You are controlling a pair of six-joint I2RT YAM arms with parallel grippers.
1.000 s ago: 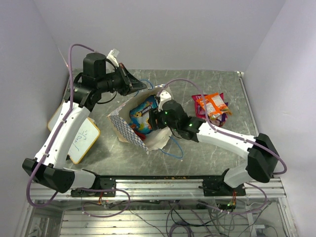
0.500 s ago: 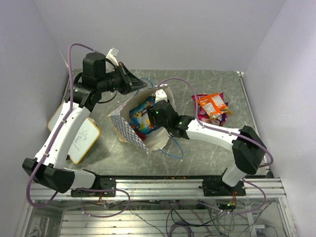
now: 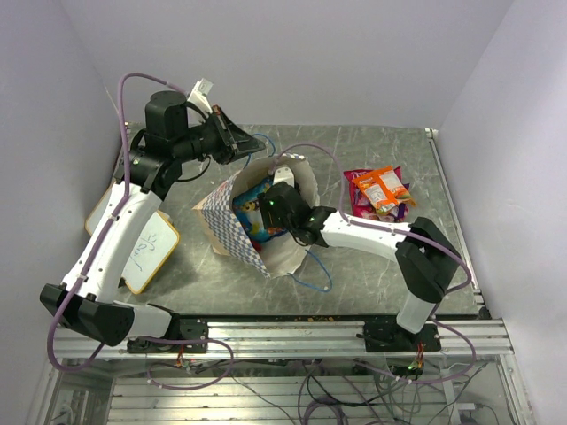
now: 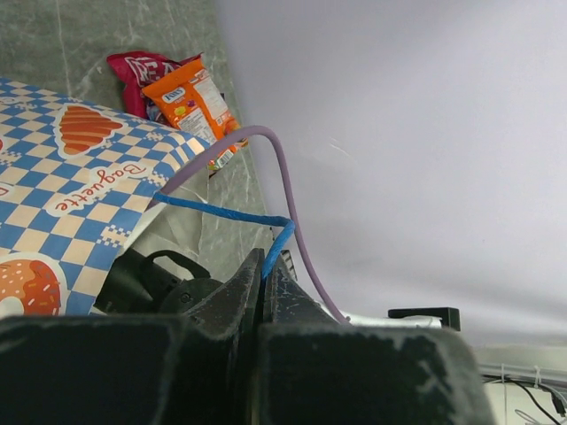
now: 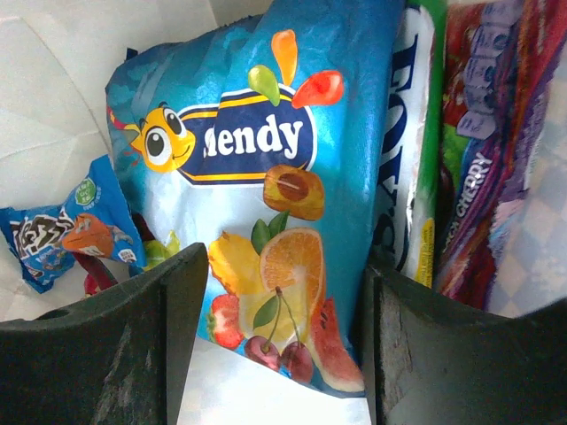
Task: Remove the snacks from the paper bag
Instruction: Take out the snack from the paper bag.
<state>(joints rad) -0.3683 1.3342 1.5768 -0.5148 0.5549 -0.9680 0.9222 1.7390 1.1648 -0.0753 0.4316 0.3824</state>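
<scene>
Scene: I am watching a grey metal table (image 3: pixel 381 266) from above, with both arms reaching toward its middle.
Paper bag (image 3: pixel 232 237): it lies near the table's centre with its mouth held open and facing up and to the right. The outside has blue-and-white checks with orange pastry drawings; the inside is plain cream.
Left gripper (image 4: pixel 264 270): its fingers are pinched tight together on the bag's thin blue cord handle (image 4: pixel 221 212) at the far edge of the mouth, and the cord runs in a loose, bent loop from the bag to the fingertips.
Right gripper (image 5: pixel 282 292): it is inside the bag's mouth with its fingers spread wide. One dark finger stands on each side of the lower end of a blue packet (image 5: pixel 266 168), and I see no grip on it.
Snacks in the bag: the blue packet shows a cartoon bee and fruit. A green-and-white packet (image 5: pixel 412 133) and a purple cherry packet (image 5: pixel 483 150) stand just beside it, and a small blue packet (image 5: pixel 58 235) lies deeper in.
Snacks outside: an orange packet (image 3: pixel 381 186) rests on a magenta packet (image 3: pixel 357 197) on the table, right of the bag and apart from it.
Second handle (image 3: pixel 316 273): it lies slack on the table near the bag.
Whiteboard (image 3: pixel 146 250): it is yellow-framed and sits at the left edge, under the left arm.
</scene>
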